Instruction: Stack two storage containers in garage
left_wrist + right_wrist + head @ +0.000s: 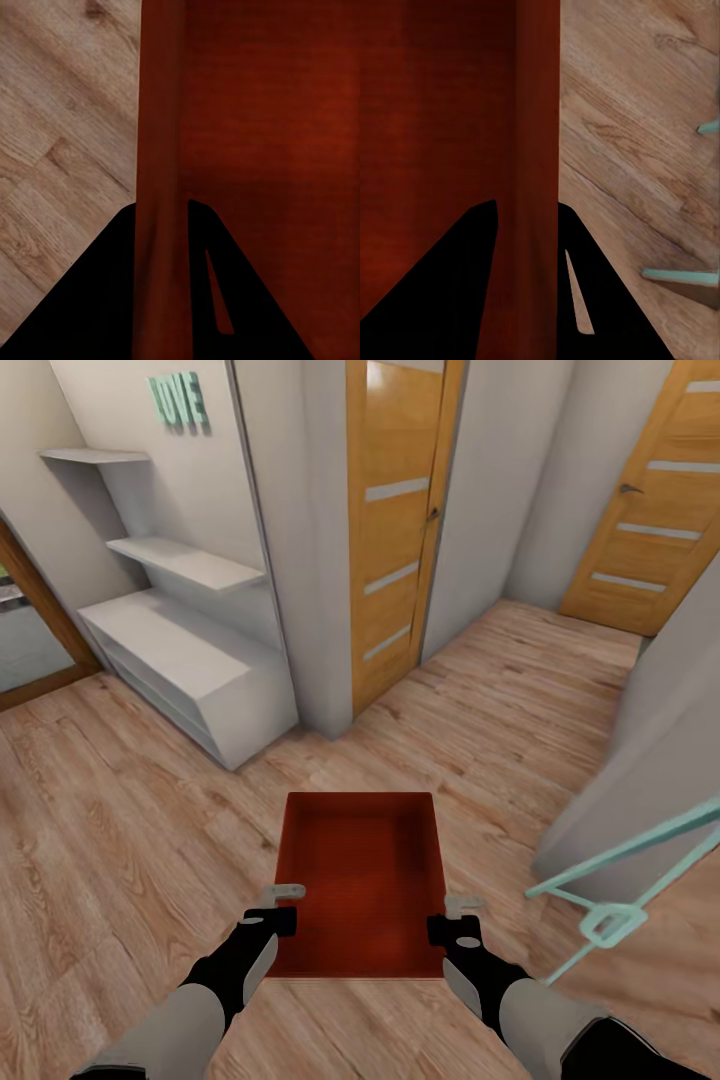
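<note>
I hold one red-orange storage container (362, 880) level above the light wood-plank floor, right in front of me. My left gripper (283, 908) is shut on its left wall, my right gripper (455, 922) on its right wall. In the left wrist view the container's wall (160, 187) runs between the two dark fingers (97, 300). The right wrist view shows the other wall (537, 172) pinched the same way between the black fingers (600, 300). The container is empty.
A white shelf unit (190, 660) stands ahead on the left, with teal letters above it. Two orange-brown wooden doors (400, 520) (650, 500) lie ahead, separated by white walls. A teal wire frame (620, 900) stands close on my right, beside a white wall.
</note>
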Controlling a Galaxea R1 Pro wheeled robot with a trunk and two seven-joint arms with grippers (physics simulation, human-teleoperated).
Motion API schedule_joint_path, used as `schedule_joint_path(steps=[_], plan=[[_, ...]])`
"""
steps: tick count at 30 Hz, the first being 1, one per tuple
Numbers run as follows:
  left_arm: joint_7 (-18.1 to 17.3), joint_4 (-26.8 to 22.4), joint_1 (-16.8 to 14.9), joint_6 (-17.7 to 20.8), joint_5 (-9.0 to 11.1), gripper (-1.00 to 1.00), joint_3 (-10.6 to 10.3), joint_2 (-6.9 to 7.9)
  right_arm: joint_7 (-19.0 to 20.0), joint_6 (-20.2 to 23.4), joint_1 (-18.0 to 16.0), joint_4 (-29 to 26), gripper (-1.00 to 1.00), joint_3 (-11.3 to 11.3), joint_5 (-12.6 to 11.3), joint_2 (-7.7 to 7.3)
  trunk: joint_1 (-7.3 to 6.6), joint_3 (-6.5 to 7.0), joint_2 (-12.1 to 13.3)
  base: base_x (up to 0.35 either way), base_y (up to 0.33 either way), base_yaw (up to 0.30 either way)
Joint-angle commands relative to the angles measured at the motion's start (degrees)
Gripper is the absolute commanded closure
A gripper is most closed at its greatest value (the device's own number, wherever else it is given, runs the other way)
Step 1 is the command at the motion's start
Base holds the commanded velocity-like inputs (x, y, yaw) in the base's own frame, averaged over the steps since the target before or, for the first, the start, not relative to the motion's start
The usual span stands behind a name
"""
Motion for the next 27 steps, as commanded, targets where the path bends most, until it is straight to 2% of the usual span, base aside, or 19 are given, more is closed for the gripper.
schedule_joint_path(steps=[1,27], plan=[[0.26,-3.25,-0.06,0.39,0.05,1.0,0.74,0.54,-0.01,-0.1,0.0,2.46,1.0,1.37,-0.65,-0.04,0.04,-0.06,-0.05,0.322,0.0,0.0],[0.26,-3.25,-0.06,0.41,0.04,1.0,0.74,0.54,0.01,-0.1,0.0,2.46,1.0,1.37,-0.67,-0.04,0.04,-0.06,-0.05,0.322,0.0,-0.005]])
